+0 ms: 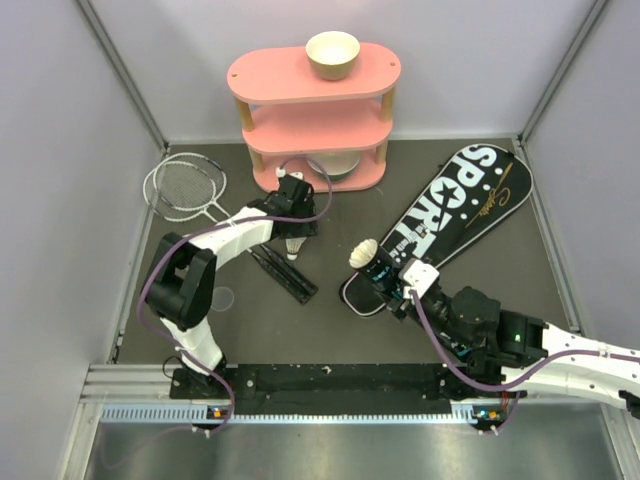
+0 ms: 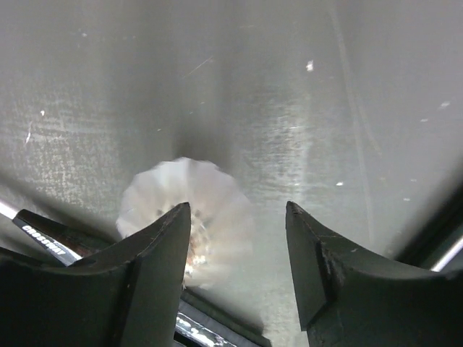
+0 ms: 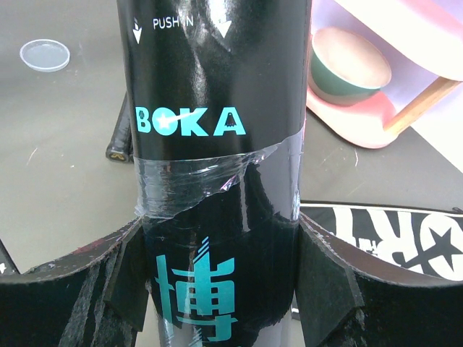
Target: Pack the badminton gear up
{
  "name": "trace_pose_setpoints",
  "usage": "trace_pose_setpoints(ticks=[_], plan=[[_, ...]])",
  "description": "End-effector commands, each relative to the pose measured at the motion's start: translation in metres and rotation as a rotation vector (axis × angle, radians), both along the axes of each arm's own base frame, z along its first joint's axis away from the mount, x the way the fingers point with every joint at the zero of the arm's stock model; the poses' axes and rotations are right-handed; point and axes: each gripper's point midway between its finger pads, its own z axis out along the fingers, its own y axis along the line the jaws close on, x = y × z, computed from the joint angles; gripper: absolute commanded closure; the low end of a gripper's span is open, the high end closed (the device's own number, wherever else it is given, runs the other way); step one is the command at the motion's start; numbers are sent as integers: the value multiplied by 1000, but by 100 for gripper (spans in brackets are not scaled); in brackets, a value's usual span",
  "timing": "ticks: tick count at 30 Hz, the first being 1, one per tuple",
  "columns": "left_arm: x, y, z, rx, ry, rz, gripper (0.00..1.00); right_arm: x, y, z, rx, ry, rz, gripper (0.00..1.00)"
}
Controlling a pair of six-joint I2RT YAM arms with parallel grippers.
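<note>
Left gripper [image 2: 235, 217]: fingers spread wide, pinching nothing; pointed down at the table [image 2: 304, 87] over a white shuttlecock [image 2: 163, 191].
Shuttlecock position: on the table, in the gap between the spread fingers and nearer the left-hand finger in the wrist view; contact with that finger could not be determined. It lay just beside the racket handles [image 1: 285, 272].
Right gripper [image 3: 217, 253]: fingers pressed against both sides of the black tube [image 3: 217, 72], clamping it.
Tube position: held clear of the table at a tilt, over the near end of the bag [image 1: 450, 215]. The lettering BOKA and a band of clear tape showed on its wall.
Tube end: a second shuttlecock [image 1: 364, 250] showed its white skirt at the far end of the tube.
Bag position: flat on the table to the right, laid diagonally, lettered SPORT on its upper face.
Rackets [image 1: 185, 187]: two, stacked, with the heads in the far left corner and the handles running toward the centre of the table.
Pink shelf [image 1: 315, 110]: against the back wall, one cream bowl [image 1: 332, 55] on the top tier and another bowl [image 3: 347, 69] on the bottom tier.
Clear disc [image 1: 222, 297]: flat on the table beside the left arm.
</note>
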Motion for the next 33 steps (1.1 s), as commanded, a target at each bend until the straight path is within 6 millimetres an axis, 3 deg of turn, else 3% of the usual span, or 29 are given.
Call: trace_pose_setpoints(ticks=[1,6,11,16,20,23,26,27,30,31,33], plan=[[3,-18,39,-101,-65,-53,38,-3,8,25,100,-11,22,100],[-5,-18,52,-39,-81,-224,37,-4,11,23,95,-5,35,100],[-3,-9,67,110,-125,-421,42,-6,13,22,93,-2,51,100],[-16,-35,66,30,-32,-592,50,-6,14,22,88,-3,54,100],[-30,-56,74,-75,-58,-640,46,-7,13,22,91,-1,54,100],[-20,-55,81,-111,-105,-516,44,-7,13,22,95,1,53,100],[-1,-28,76,-64,-81,-160,41,-6,14,22,90,-2,54,100],[4,-10,73,9,-81,-38,40,-6,15,20,83,-1,55,100],[8,-10,68,50,-61,116,36,-6,17,20,81,-1,57,100],[8,-5,55,98,-35,160,35,-6,17,20,79,1,58,100],[16,-8,49,106,-17,226,34,-7,17,21,85,-1,60,100]])
